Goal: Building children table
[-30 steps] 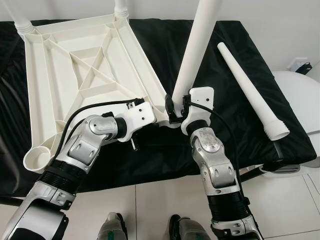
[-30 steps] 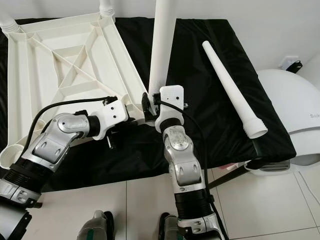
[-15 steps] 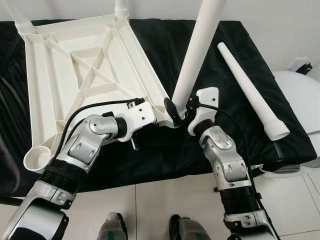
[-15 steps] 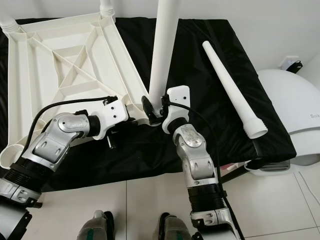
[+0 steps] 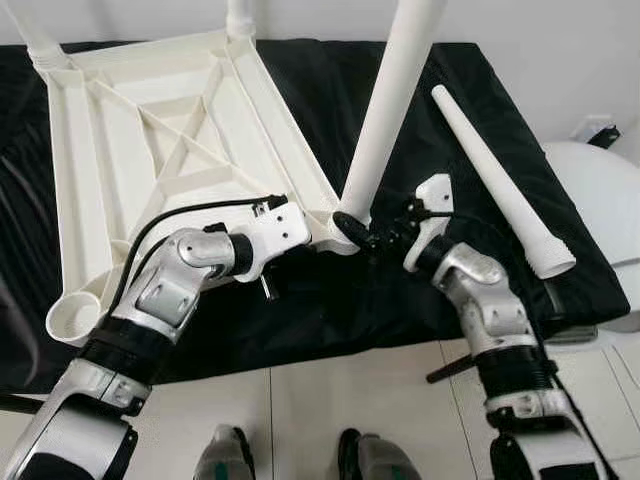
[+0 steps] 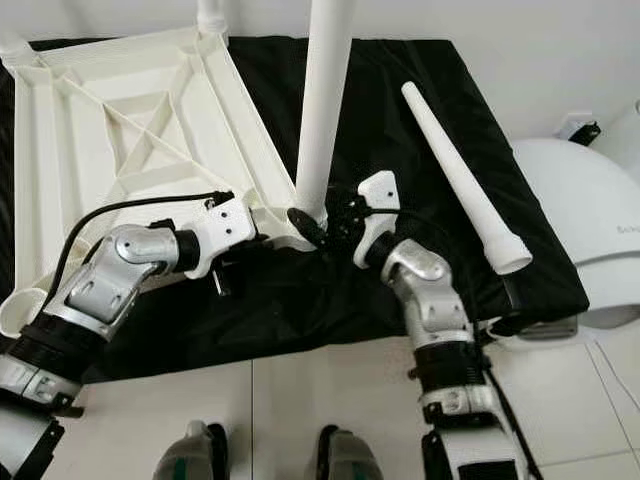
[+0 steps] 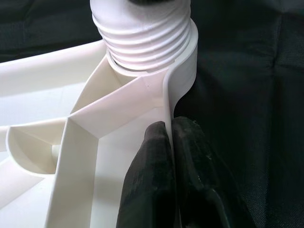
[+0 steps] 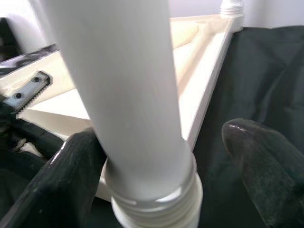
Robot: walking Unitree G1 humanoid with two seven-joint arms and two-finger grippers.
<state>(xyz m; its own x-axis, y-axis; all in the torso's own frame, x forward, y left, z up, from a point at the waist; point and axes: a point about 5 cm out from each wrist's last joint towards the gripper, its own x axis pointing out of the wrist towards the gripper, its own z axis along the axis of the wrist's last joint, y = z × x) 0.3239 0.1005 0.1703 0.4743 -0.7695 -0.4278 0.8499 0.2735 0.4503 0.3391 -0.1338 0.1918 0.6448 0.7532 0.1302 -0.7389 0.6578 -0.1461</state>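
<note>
On the black-covered surface lies the white table top, underside up, ribs exposed. One white leg stands upright in the near corner socket, its threaded end seated there. A loose leg lies flat on the cover, well apart to the right. The left gripper is closed on the table top's thin edge wall, just beside the socket, one finger on each side. The right gripper straddles the base of the upright leg with its fingers spread; one touches the leg, the other stands clear.
</note>
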